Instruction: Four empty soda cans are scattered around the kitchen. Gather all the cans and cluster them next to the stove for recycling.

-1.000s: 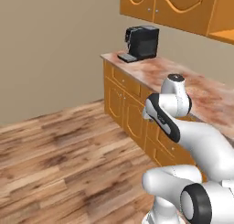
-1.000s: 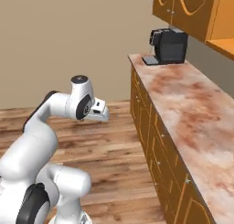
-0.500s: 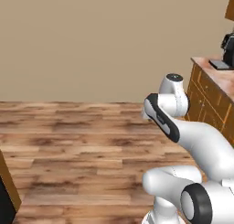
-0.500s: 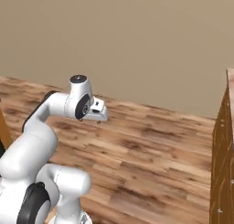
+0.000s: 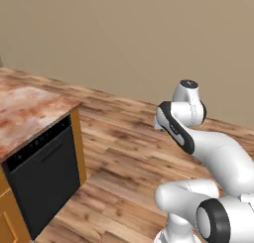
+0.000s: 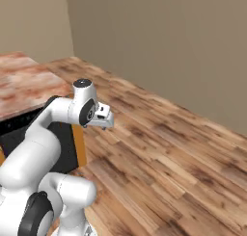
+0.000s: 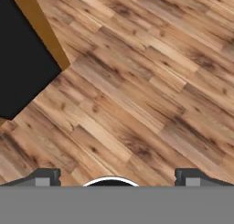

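Note:
The soda cans and the stove are out of view. My gripper (image 6: 105, 118) hangs folded close to the arm above the brown plank floor (image 6: 164, 148), pointing down. In the hand view its two dark fingertips (image 7: 45, 176) stand far apart at the bottom, so the gripper (image 7: 118, 178) is open with nothing between them, and bare floor planks (image 7: 137, 104) lie below. From the left base view the hand is mostly hidden behind the white forearm (image 5: 174, 125).
A reddish marble counter end (image 5: 25, 108) with a black appliance front (image 5: 44, 180) and an orange side panel (image 5: 77, 143) stands on the left. It appears again as the counter (image 6: 24, 83) and the black front (image 7: 20, 58). A beige wall (image 5: 129, 38) closes the far side beyond open floor.
The whole picture has swung: the base has turned away from the counter with the coffee machine, past bare wall and floor, to this counter end. The arm's pose and open gripper are unchanged.

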Available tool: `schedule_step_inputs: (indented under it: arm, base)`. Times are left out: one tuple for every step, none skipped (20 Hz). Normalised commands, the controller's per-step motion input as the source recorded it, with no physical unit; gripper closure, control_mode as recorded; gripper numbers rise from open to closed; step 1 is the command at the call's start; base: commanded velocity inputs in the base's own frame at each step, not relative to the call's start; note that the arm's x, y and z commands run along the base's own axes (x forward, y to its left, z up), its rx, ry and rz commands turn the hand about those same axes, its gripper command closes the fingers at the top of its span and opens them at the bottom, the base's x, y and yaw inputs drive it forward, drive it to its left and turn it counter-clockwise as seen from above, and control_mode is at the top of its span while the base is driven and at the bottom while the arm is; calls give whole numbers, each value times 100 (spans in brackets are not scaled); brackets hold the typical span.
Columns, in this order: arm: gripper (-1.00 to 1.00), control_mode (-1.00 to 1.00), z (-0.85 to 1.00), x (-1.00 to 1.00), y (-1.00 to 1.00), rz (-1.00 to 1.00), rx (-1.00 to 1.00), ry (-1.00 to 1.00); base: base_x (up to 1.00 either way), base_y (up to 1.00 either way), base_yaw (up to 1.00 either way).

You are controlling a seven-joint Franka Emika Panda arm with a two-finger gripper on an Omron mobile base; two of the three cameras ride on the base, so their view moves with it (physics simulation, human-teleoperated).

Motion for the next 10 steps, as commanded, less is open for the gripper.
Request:
schedule_step_inputs:
  arm:
    - [-100,100,0,0,0,0,0,0]
    - [-100,100,0,0,0,0,0,0]
    - [-100,100,0,0,0,0,0,0]
    - [-100,100,0,0,0,0,0,0]
    - [-100,100,0,0,0,0,0,0]
    - [-100,100,0,0,0,0,0,0]
    - [-100,100,0,0,0,0,0,0]
    - [-100,100,0,0,0,0,0,0]
    - [-100,100,0,0,0,0,0,0]
    - [-100,100,0,0,0,0,0,0]
  base:
    - [0,11,76]
    - [0,9,76]
    - [0,7,76]
    - [0,7,76]
    - [0,7,75]
    - [0,6,74]
    - [0,4,73]
    - [0,4,73]
    - [8,0,70]
    - [17,0,65]
